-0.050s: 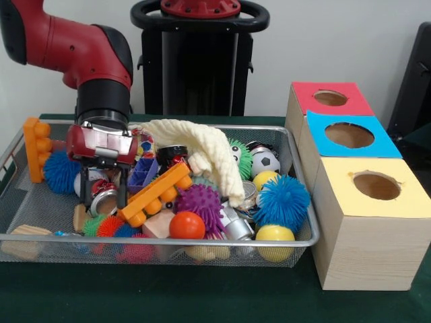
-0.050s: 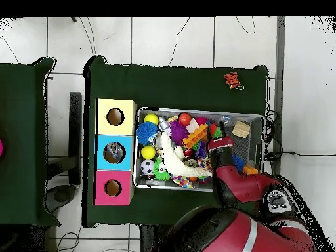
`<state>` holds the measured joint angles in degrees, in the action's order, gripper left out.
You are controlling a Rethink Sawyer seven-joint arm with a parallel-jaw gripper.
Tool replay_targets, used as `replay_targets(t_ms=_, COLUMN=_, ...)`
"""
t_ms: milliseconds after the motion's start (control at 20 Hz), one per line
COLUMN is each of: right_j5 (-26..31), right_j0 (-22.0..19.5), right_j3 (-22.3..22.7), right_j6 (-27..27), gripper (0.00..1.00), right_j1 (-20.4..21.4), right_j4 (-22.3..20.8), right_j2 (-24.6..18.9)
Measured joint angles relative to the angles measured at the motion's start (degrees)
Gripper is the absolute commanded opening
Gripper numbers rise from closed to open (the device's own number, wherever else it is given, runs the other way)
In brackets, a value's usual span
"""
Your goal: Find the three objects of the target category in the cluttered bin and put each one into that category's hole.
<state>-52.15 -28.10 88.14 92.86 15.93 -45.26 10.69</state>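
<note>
a: jaws?

b: spread wide, pointing down into the wire basket [image 1: 155, 237]. gripper [image 1: 103, 202] low among the clutter, at the end of the basket away from the boxes. in the overhead view, gripper [image 2: 221, 141] over that same end.

a: holding anything?

b: straddling a silver can [image 1: 104, 200], one finger on each side of it. can't tell whether the pads touch the metal. nothing lifted.

a: and around the jaws?

b: just beside them, on the boxes' side, a long orange block [image 1: 156, 195] lying tilted. past that, a purple spiky ball [image 1: 201, 202] and an orange ball [image 1: 186, 225]. above and beyond the block, a cream cloth [image 1: 202, 151] draped over the pile. on the other side of the jaws, a blue spiky ball [image 1: 60, 171] and an upright orange brick [image 1: 37, 148] against the basket wall.

a: boxes?

b: well apart from the jaws, outside the far end of the basket, three in a row, each with a round hole on top: yellow box [image 1: 374, 222], blue box [image 1: 350, 134], red box [image 1: 330, 97].

a: target category?

b: can't tell from this. more silver cans [image 1: 237, 227] partly buried under the cloth's hanging end, between the jaws and the boxes.
</note>
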Motion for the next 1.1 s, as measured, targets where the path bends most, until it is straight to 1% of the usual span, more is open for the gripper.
replay_targets(t_ms=350, right_j5=0.0, right_j0=1.7, right_j3=-1.5, right_j6=0.0, gripper=1.00, right_j1=-1.2, right_j4=1.2, right_j2=3.0)
replay_targets(t_ms=550, right_j5=0.0, right_j0=2.7, right_j3=-2.2, right_j6=0.0, gripper=1.00, right_j1=-2.1, right_j4=2.6, right_j2=5.3)
replay_targets(t_ms=1100, right_j5=0.0, right_j0=3.0, right_j3=-3.3, right_j6=0.0, gripper=1.00, right_j1=-3.6, right_j4=2.9, right_j2=8.3)
